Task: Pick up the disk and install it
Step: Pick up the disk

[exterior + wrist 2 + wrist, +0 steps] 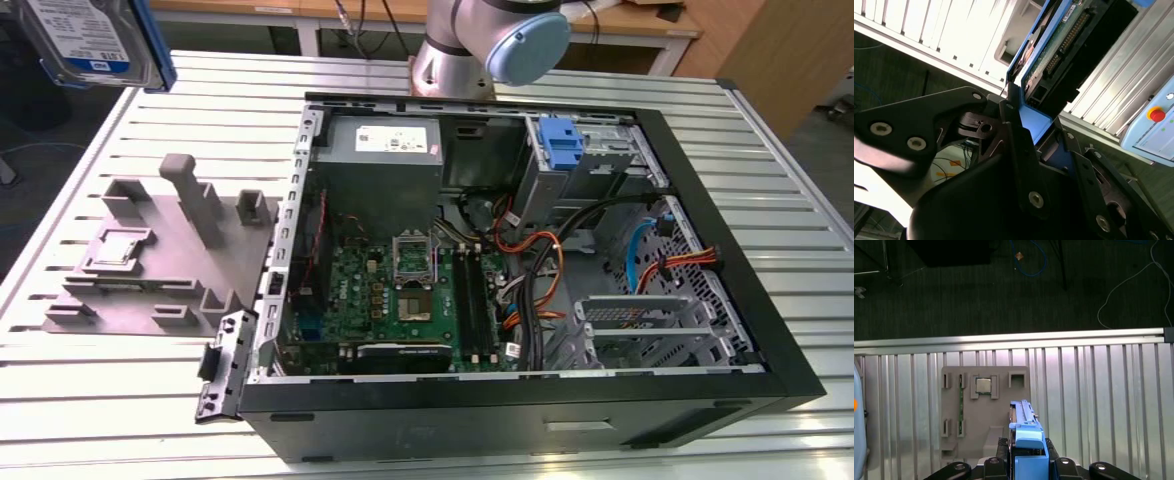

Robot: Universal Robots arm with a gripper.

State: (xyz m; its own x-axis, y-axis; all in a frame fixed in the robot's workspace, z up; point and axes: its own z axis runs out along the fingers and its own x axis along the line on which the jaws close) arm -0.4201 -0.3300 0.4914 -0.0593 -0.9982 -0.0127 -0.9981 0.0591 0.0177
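Note:
The disk (94, 40), a silver-grey drive with a white-and-blue label in a blue bracket, hangs high above the table at the exterior view's far left, over the grey fixture. In the first wrist view my gripper (1026, 466) is shut on the disk (1026, 432), which is seen edge-on with the blue bracket between the black fingers. The second wrist view looks up along the gripper (1029, 127) at the disk (1064, 40), with its connector edge and circuit board facing the camera.
The open computer case (747, 300) lies on the slatted table, with a drive bay and bare blue clip (563, 145) at its back and a grey power box (380, 140). A grey fixture (147, 260) holding a chip (984, 385) sits beside it. The arm base (494, 40) stands behind.

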